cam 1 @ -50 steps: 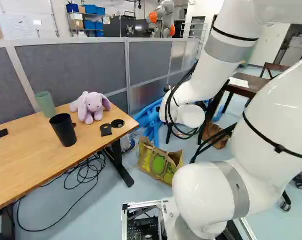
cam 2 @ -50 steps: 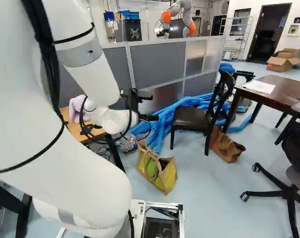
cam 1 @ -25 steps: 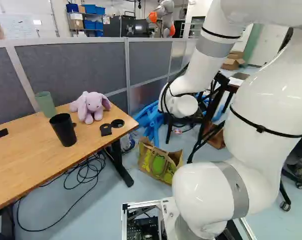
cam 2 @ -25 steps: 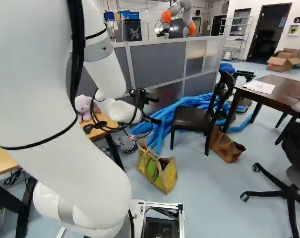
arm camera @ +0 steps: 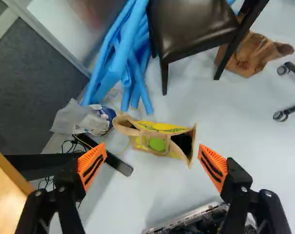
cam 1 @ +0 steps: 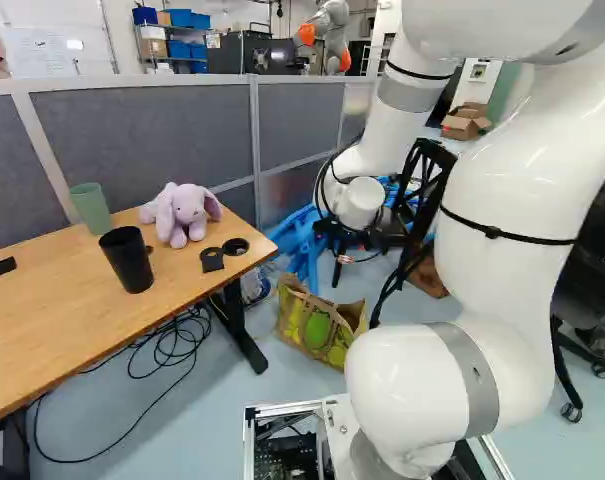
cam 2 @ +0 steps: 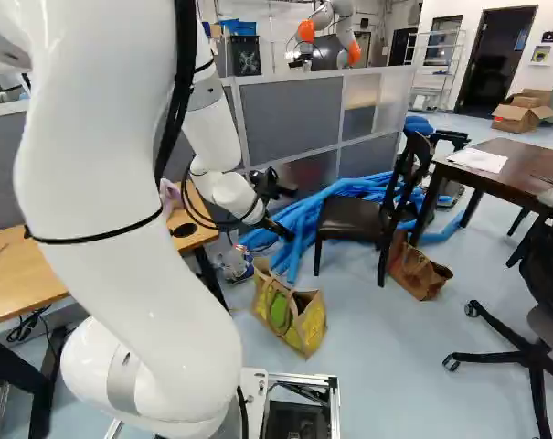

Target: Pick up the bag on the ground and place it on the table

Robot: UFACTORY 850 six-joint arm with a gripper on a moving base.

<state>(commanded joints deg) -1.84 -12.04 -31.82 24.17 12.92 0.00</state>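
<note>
Gripper [arm camera: 152, 146]: fingers wide apart, empty.
Bag [cam 2: 307, 326]: on the floor [cam 2: 377, 366], ahead; you seem at the approach, before any grasp.
Handle [arm camera: 142, 141]: next, descend and straddle it.

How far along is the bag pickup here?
Done, apparently: the open gripper is aimed toward the yellow-and-tan bag. In hand: nothing; the bag sits ungripped on the floor. Left: reaching it, gripping, lifting, and placing it, probably on the light wooden table.
</note>
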